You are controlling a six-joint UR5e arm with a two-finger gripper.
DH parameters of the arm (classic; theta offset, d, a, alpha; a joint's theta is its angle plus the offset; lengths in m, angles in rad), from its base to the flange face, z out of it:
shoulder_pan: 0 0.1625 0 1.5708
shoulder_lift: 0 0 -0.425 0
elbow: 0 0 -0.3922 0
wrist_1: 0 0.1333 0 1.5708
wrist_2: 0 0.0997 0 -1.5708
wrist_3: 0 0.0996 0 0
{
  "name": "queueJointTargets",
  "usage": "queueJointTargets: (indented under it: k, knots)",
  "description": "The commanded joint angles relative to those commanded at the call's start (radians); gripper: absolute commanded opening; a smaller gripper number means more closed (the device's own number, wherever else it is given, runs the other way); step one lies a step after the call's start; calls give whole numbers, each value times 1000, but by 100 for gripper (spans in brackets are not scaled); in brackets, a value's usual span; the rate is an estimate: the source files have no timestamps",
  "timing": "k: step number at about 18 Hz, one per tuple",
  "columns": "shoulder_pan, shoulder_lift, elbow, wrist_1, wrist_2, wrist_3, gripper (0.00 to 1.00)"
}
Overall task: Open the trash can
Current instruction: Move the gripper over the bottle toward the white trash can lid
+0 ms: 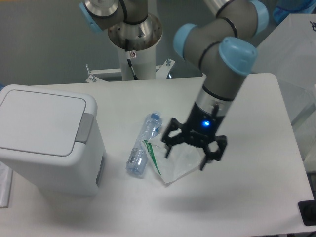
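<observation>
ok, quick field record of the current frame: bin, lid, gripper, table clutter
trash can: left side of table, upright
lid: shut, flat
push tab: grey, on the rim side facing the bottle, untouched
gripper: open, empty, above the clear plastic bag, apart from the bin
bottle: clear, blue cap, lying on its side between bin and bag
task state: not yet opened

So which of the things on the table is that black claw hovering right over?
The clear plastic bag. The end effector hangs directly above it, while the bottle lies just beside it and the trash can stands far across the table.
</observation>
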Motion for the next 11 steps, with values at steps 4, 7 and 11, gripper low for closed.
queueJointTargets:
  k: [4, 7, 11]
  knots:
    - [-9, 72, -40, 0, -29, -8, 100]
    - [-23, 82, -14, 2, -78, -54, 100]
    - [-75, 83, -9, 2, -84, -81, 100]
